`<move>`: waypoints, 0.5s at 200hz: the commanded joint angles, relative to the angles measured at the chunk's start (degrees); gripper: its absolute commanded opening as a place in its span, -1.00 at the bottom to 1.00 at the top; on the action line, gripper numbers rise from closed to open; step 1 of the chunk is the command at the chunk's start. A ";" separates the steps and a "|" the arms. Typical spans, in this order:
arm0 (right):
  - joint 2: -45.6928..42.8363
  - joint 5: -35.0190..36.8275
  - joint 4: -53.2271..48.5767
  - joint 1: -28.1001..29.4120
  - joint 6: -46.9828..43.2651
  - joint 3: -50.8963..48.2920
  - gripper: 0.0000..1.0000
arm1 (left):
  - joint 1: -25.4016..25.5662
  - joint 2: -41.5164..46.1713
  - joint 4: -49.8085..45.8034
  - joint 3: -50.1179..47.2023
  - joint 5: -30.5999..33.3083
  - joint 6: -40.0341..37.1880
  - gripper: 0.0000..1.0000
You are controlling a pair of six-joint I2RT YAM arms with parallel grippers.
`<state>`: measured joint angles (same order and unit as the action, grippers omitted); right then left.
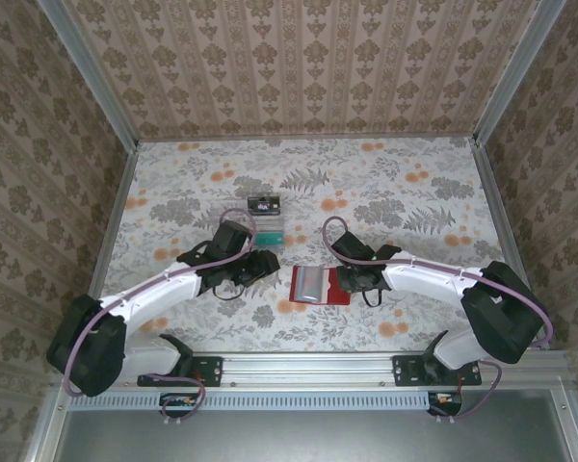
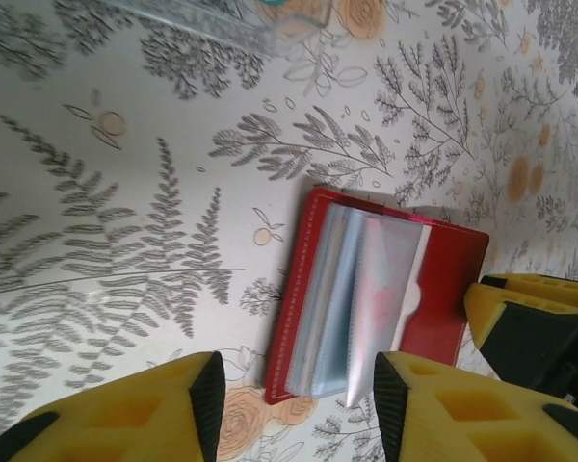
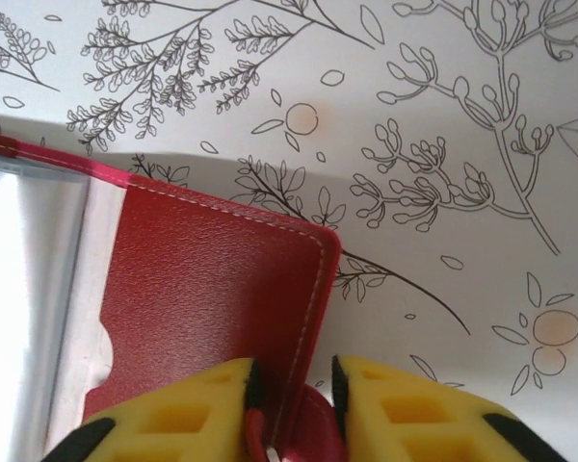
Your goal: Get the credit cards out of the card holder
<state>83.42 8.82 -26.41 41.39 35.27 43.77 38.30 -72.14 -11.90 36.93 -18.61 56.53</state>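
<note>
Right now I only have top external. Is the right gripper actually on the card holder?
Observer: In its wrist view the right gripper straddles the cover edge of the card holder beside the red tab, jaws narrow. I can't confirm a clamp.
Operator: Left holding anything?
Observer: No, the left gripper is open and empty.
Operator: Sleeves?
Observer: The clear sleeves stand fanned open; contents unclear.

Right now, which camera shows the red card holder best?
The left wrist view: the card holder lies open and almost whole, its clear sleeves visible. The top external view shows it whole but small. The right wrist view catches a red corner and a sleeve's edge, up close.
</note>
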 commanded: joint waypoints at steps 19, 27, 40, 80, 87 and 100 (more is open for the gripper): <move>2.54 -0.65 1.08 -0.34 0.33 0.38 -0.66 | 2.80 -5.56 5.09 3.18 -3.30 -0.72 -0.30; 3.03 -1.13 1.58 -0.26 0.18 0.69 -0.67 | 3.22 -6.79 6.00 3.40 -3.89 -0.65 -0.33; 3.71 -1.69 2.31 -0.21 0.08 1.20 -0.67 | 3.69 -8.72 7.09 3.78 -4.82 -0.71 -0.35; 5.49 -3.65 3.99 0.00 -1.06 3.06 -0.79 | 4.17 -13.37 6.98 5.80 -6.04 -2.30 -0.35; 5.93 -3.67 3.80 0.14 -1.24 3.59 -0.79 | 4.28 -14.02 6.29 6.21 -5.96 -2.67 -0.35; 6.62 -3.58 3.73 0.35 -1.43 4.38 -0.79 | 4.48 -15.18 5.46 6.77 -6.00 -3.20 -0.36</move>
<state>88.49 6.68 -23.62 41.41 34.61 45.65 42.04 -85.65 -5.76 41.45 -23.40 55.61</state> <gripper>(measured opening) 0.110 0.322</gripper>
